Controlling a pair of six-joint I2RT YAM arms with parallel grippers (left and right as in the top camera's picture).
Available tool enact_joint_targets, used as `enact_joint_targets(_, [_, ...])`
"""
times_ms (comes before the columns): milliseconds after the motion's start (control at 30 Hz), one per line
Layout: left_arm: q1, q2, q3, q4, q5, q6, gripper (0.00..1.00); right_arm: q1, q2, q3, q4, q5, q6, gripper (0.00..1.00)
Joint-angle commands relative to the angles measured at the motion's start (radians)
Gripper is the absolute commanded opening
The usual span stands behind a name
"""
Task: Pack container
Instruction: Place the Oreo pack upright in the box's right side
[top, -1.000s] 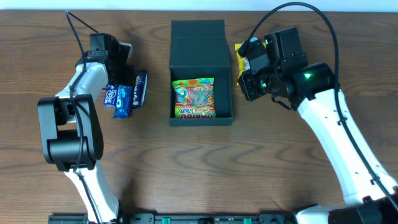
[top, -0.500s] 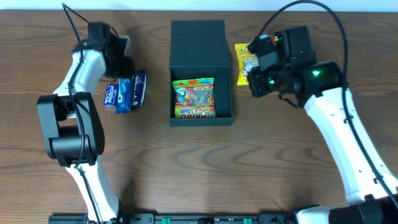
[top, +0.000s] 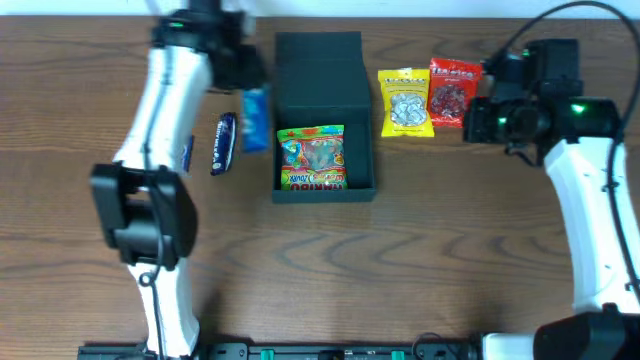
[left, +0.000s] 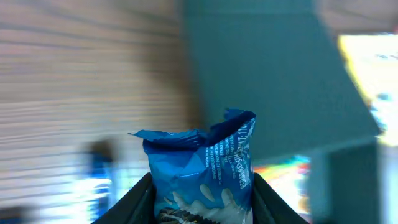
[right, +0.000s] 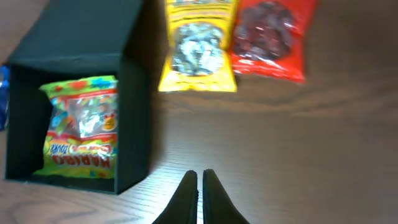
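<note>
The dark teal container (top: 360, 150) stands open at mid-table with its flap lid (top: 318, 62) folded back; a colourful gummy packet (top: 313, 158) lies inside. My left gripper (top: 247, 78) is shut on a blue cookie packet (top: 256, 122) and holds it in the air beside the container's left wall. In the left wrist view the packet (left: 202, 162) stands between the fingers (left: 200, 183), with the container (left: 267, 74) behind it. My right gripper (top: 478, 120) is shut and empty, right of the container; its closed fingers (right: 199, 186) hover over bare wood near the container's wall (right: 134, 124).
A yellow packet (top: 405, 102) and a red packet (top: 452, 92) lie side by side right of the container, and also show in the right wrist view (right: 199, 43) (right: 270, 37). Another blue packet (top: 224, 143) lies on the table to the left.
My left gripper has lifted a blue packet from the left pile and carried it right, up to the container's side. My right arm has drawn back to the right, uncovering the yellow and red packets.
</note>
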Motion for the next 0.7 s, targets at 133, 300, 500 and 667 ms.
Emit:
enact_joint_targets(133, [-0.284,-0.011,-0.002,0.015,-0.128,-0.257,0.06,-0.132,-0.008,-0.003,-0.024,-0.087,0.044,0.03])
enact_joint_targets(300, [-0.395,-0.011,-0.084,0.064,-0.234,-0.417,0.06,-0.177,-0.008,-0.003,-0.047,-0.137,0.043,0.01])
enact_joint_targets(500, [-0.411,-0.011,-0.150,0.175,-0.260,-0.436,0.06,-0.177,-0.008,-0.003,-0.069,-0.137,0.043,0.02])
enact_joint_targets(667, [-0.412,-0.011,-0.151,0.217,-0.259,-0.397,0.06,-0.177,-0.008,-0.003,-0.069,-0.136,0.043,0.02])
